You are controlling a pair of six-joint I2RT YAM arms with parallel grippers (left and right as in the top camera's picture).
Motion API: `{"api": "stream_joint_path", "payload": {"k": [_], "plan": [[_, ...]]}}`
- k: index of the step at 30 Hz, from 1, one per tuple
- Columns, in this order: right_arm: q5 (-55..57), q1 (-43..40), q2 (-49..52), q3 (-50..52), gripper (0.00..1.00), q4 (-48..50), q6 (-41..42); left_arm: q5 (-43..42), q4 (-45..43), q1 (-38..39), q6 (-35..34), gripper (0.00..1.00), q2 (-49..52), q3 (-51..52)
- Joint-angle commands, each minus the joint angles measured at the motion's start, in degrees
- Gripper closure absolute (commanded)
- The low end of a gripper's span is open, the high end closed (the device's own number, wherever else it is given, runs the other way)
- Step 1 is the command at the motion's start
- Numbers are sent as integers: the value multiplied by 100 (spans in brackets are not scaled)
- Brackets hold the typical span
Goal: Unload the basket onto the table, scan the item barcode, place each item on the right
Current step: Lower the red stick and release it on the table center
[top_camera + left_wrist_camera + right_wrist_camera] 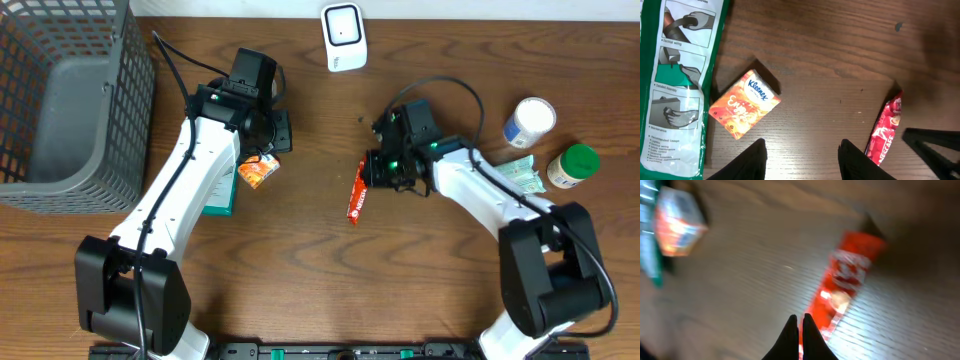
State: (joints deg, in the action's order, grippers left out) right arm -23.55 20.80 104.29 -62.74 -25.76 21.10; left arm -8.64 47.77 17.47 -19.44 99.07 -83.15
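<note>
The red Nescafe sachet (pixel 357 197) lies on the wooden table near the middle; it also shows in the left wrist view (pixel 885 135) and, blurred, in the right wrist view (pixel 845 280). My right gripper (pixel 373 178) (pixel 801 318) is shut, its tips at the sachet's edge. Whether they pinch the wrapper, I cannot tell. My left gripper (pixel 266 150) (pixel 802 150) hangs open over bare wood, with nothing between its fingers. An orange Kleenex pack (pixel 256 173) (pixel 744 111) lies just beside it. A white scanner (pixel 343 37) stands at the back edge.
A grey mesh basket (pixel 60 100) fills the back left corner. A green-and-white packet (pixel 222 190) (pixel 675 85) lies under the left arm. At the right are a white bottle (pixel 528 122), a green-capped jar (pixel 573 165) and a flat packet (pixel 522 172).
</note>
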Motion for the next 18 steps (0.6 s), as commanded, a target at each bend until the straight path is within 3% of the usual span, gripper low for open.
{"api": "stream_joint_path", "payload": {"k": [1, 6, 12, 18], "plan": [[455, -35, 157, 317, 99, 146, 304, 35, 17, 13, 103, 52, 72, 7], [1294, -109, 221, 767, 98, 269, 1158, 33, 20, 13, 127, 52, 72, 20], [1172, -428, 223, 931, 98, 487, 1250, 7, -76, 24, 142, 52, 94, 361], [498, -391, 223, 938, 90, 837, 1279, -1071, -728, 208, 289, 52, 321, 929]]}}
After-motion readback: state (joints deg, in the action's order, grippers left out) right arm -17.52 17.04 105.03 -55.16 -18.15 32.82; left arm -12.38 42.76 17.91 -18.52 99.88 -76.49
